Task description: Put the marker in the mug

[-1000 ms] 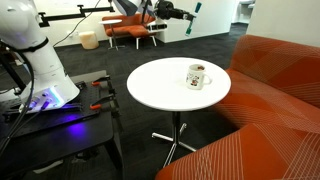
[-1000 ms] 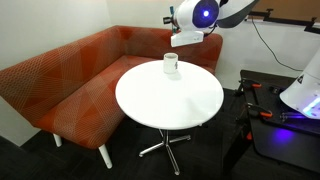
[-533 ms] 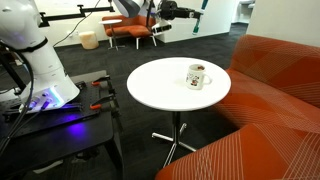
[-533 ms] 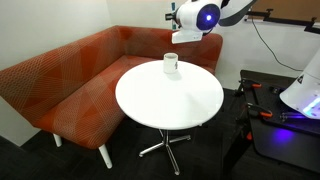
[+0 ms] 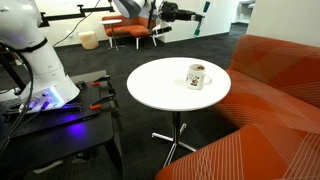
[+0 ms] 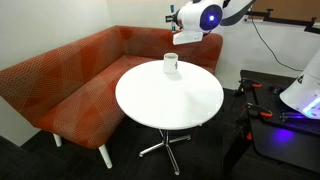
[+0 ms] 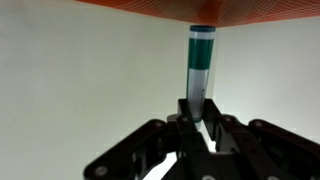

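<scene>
1. Claw [image 7: 200, 112]: the jaws are drawn in almost fully and clamped around the middle of the marker [image 7: 201, 60]. The marker sits crosswise to the fingers, an end sticking out on each side, and the grip looks centred.
2. Position: in an exterior view the marker [image 5: 203, 8] is high in the air, well clear of the table [image 5: 160, 95]. In an exterior view the claw [image 6: 187, 38] sits above the mug [image 6: 171, 63] and a little to its right, well apart in height.
3. Mug [image 5: 197, 76]: upright on the far part of the round table, nothing touching it. Its contents cannot be told.
4. Change noted: over the last second the marker's teal end has drifted slightly to the right, then all but stopped. Its height is much the same.
5. Wrist view: bare wall and a strip of orange sofa [image 7: 250, 8], with the mug not in sight.
6. Assessment: carry phase, slowing. The marker does not appear lined up over the mug's mouth yet, so a small shift left and a downward tilt seem needed before release
</scene>
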You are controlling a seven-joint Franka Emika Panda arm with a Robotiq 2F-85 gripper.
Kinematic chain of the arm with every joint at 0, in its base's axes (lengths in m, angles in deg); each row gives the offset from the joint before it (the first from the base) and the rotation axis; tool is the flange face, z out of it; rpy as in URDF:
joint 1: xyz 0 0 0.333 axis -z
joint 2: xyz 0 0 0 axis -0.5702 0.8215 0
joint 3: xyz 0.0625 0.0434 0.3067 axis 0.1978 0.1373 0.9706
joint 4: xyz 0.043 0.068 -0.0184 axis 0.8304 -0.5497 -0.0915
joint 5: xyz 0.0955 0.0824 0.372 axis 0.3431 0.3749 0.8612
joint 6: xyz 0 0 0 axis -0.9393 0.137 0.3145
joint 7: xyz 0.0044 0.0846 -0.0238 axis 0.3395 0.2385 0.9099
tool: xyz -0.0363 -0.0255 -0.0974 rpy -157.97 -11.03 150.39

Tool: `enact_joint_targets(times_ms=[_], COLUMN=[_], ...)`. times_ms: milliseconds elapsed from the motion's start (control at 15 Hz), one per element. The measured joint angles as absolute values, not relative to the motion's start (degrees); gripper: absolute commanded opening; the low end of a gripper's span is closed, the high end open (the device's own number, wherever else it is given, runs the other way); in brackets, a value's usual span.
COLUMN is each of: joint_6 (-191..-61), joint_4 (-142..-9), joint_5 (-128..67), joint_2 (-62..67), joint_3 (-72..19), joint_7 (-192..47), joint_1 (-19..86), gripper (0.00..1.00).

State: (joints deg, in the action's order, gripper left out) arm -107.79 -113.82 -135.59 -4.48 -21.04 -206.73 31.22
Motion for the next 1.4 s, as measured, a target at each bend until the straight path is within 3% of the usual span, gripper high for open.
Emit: enact_joint_targets(times_ms=[200,267,333,467,1400], joint_6=[-107.1,-106.0,-104.5,-101.8,-101.6], joint_4=[-113.8,-113.8,-113.8,-113.8,-108.4], joint_5=[-135.6,-135.6,-135.6,-135.6,-135.6], joint_2=[-4.1,-3.8,-3.4,-2.4,7.7], joint_3=[-20.9,-20.7,-20.4,-19.7,-19.3], joint_7=[-206.7,-206.7,-206.8,-207.1,-217.2], joint_1=[31.2,31.2,31.2,31.1,33.0], gripper=[0.06,0.11,0.06,0.05,0.05])
